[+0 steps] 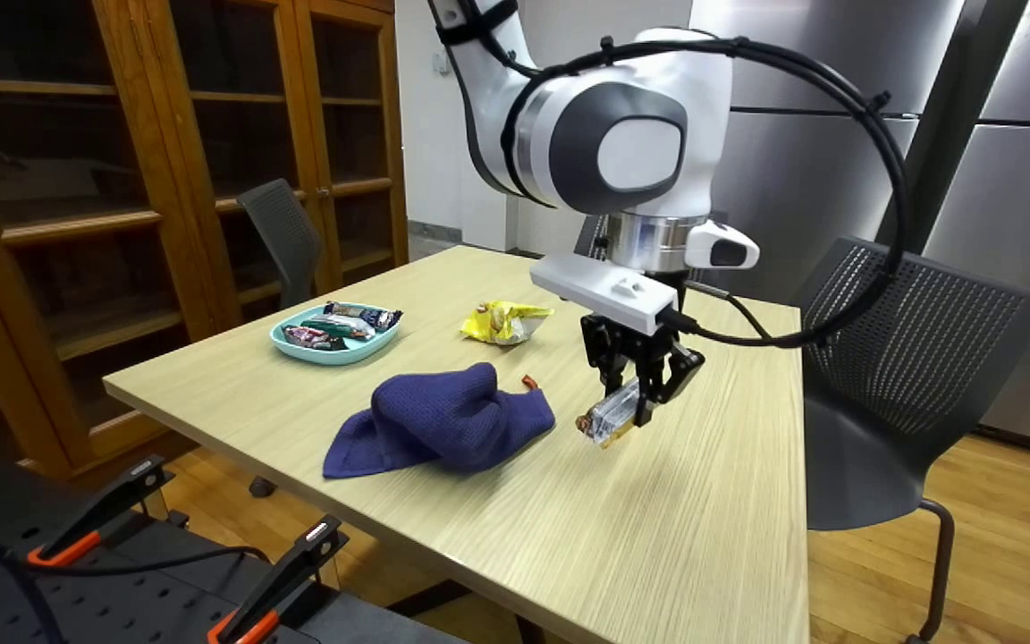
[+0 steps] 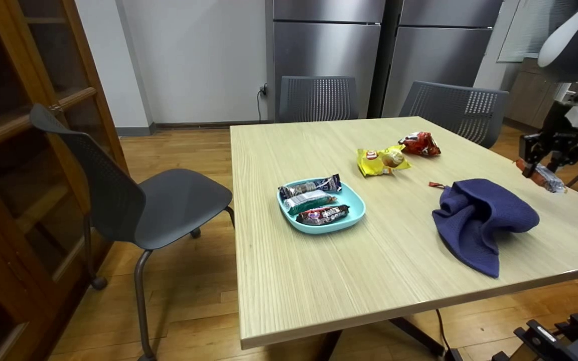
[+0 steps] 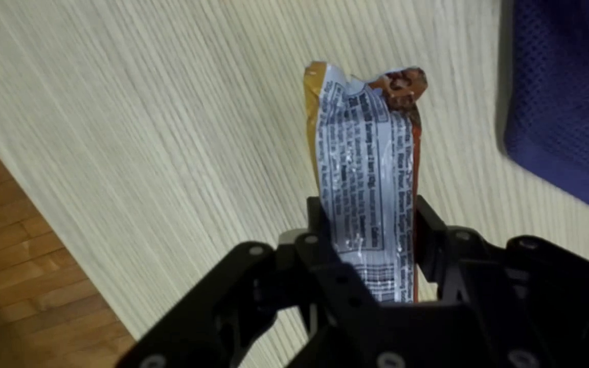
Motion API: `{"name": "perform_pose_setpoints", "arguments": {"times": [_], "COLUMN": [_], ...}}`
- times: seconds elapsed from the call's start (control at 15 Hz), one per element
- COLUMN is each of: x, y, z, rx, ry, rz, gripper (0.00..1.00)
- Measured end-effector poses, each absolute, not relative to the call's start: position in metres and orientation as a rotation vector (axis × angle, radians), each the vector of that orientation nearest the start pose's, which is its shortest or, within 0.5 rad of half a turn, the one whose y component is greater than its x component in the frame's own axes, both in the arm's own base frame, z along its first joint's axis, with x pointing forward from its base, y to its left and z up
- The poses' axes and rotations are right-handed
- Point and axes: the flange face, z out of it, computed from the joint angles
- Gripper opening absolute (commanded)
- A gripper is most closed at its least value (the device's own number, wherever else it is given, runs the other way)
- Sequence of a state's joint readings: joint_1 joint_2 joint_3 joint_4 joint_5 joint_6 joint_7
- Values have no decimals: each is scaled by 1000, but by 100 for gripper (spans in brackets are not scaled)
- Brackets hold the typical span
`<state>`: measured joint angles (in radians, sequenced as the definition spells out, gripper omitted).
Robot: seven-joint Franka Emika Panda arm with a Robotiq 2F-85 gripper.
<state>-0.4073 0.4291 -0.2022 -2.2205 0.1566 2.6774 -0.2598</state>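
with the gripper [image 3: 369,220] pinching the bar [image 3: 363,179] by its long sides over the table [image 3: 172,128], near but apart from the cloth [image 3: 563,107], move smoothly and squeeze only enough that the likely slick wrapper [image 3: 353,133] neither slips nor crushes.

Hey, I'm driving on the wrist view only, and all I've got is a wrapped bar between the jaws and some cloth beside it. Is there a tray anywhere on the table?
Observer: Yes, a light blue tray stands on the table.
Operator: Where is it from my bar?
Observer: In both exterior views, the blue cloth lies roughly between the two.
Operator: Anything in it?
Observer: Three wrapped snacks.
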Motion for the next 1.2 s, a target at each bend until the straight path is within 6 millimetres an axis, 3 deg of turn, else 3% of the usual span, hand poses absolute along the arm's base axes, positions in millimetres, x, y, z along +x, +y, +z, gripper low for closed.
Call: {"name": "perform_pose_setpoints", "arguments": {"times": [0.27, 0.53, 0.93, 1.2], "x": [470, 495, 529, 541], "y": [-283, -231, -129, -59], "z": [217, 233, 236, 231], "rx": [-3091, -3100, -3102, -3083], "ry": [618, 460, 172, 6], "rz": [-129, -173, -178, -164], "gripper": [17, 17, 17, 17]}}
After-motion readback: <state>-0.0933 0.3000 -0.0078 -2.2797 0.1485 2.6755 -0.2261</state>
